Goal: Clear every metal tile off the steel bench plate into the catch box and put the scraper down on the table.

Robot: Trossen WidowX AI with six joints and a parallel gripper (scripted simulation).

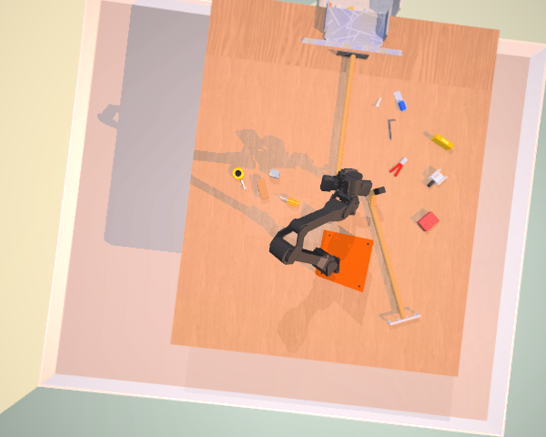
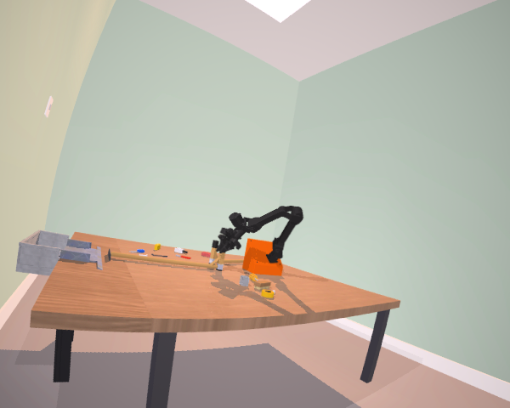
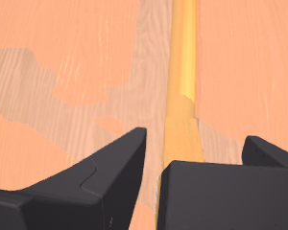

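The gripper [image 3: 154, 172] stands partly open over the near end of the long scraper [image 1: 344, 113] — gripping nothing, a gap beside the handle. The scraper lies on the table [image 1: 245, 291], its dark blade against the catch box [image 1: 353, 25].

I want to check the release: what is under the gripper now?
Under the gripper lies the scraper's long wooden handle, flat on the table. The fingers stand apart, open. The handle's near end is covered by the gripper.
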